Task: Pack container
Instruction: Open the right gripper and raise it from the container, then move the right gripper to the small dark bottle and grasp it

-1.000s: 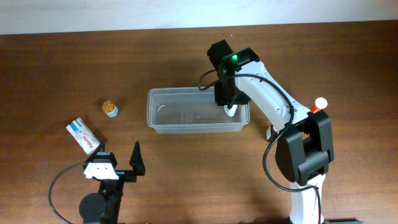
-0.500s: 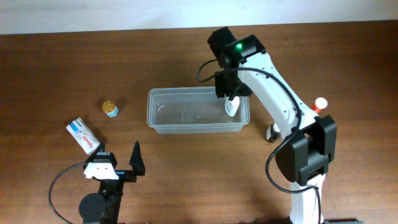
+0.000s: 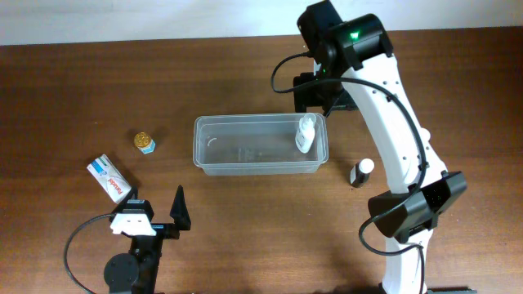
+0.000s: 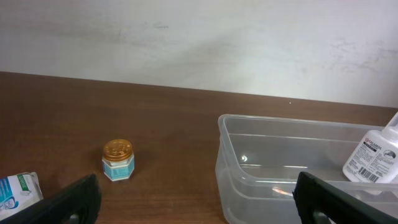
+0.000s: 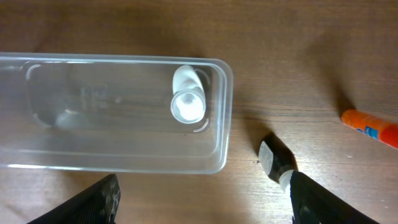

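Note:
The clear container (image 3: pixel 245 149) stands mid-table. A white bottle (image 3: pixel 305 135) stands inside its right end, apart from both grippers. My right gripper (image 3: pixel 314 95) is open and empty, held high over the container's far right corner. In the right wrist view the gripper (image 5: pixel 205 205) looks down on the container (image 5: pixel 74 149) and the bottle (image 5: pixel 188 101). My left gripper (image 3: pixel 155 210) is open and empty near the front left. In the left wrist view the gripper (image 4: pixel 202 202) faces the container (image 4: pixel 273 186) and the bottle (image 4: pixel 375 155).
A small gold-lidded jar (image 3: pixel 145 141) and a white box (image 3: pixel 109 177) lie left of the container. They also show in the left wrist view, jar (image 4: pixel 117 160) and box (image 4: pixel 15 190). A small dark bottle (image 3: pixel 359 171) and an orange tube (image 5: pixel 372 127) lie to the right.
My right gripper has let go of the white bottle and risen up and back from the container. The bottle stays standing in the container's right end. The left arm has not moved.

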